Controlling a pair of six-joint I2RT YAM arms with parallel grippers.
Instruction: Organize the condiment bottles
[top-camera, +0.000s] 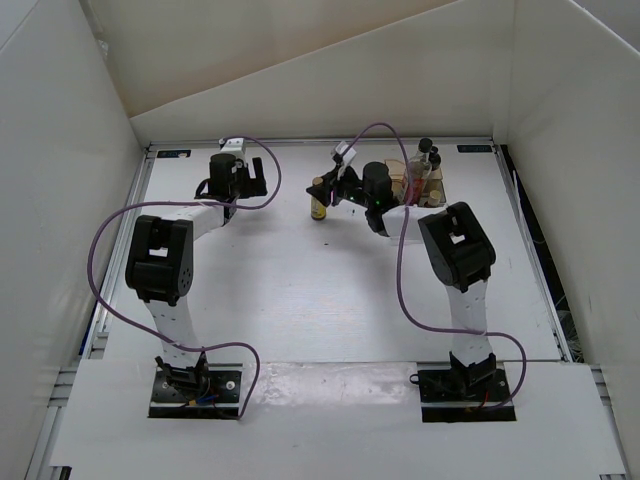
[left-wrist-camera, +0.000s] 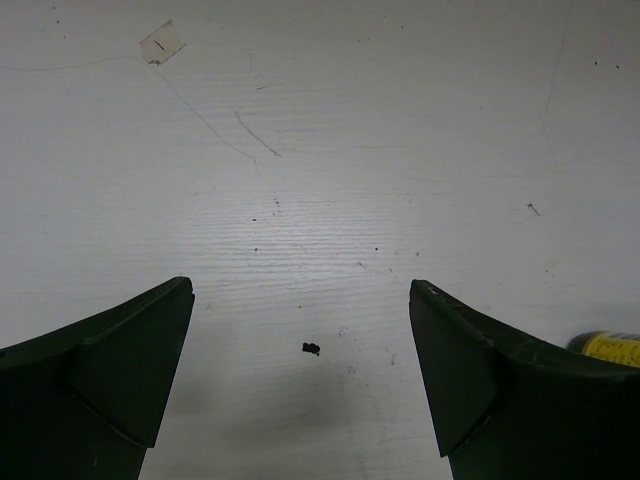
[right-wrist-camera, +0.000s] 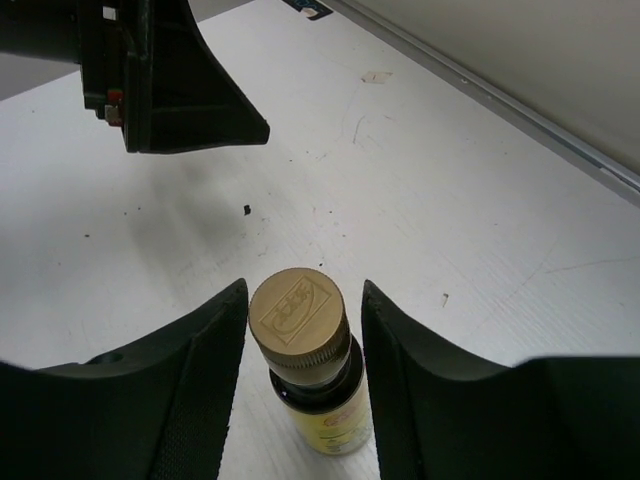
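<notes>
A tiny yellow-labelled bottle (right-wrist-camera: 308, 365) with a brown cap stands upright on the white table; in the top view it (top-camera: 319, 203) is at the back centre. My right gripper (right-wrist-camera: 304, 290) is open and straddles the bottle's cap, the left finger nearly touching it, a small gap on the right; it also shows in the top view (top-camera: 333, 190). My left gripper (left-wrist-camera: 300, 287) is open and empty above bare table, at the back left in the top view (top-camera: 248, 178). A yellow label (left-wrist-camera: 610, 346) peeks past its right finger. Other bottles with black caps (top-camera: 426, 158) stand at the back right.
The back-right bottles sit in a small wooden holder (top-camera: 432, 189) behind my right arm. White walls enclose the table on three sides. A scrap of tape (left-wrist-camera: 162, 42) and a black speck (left-wrist-camera: 311, 348) lie on the table. My left gripper (right-wrist-camera: 190, 90) shows beyond the bottle.
</notes>
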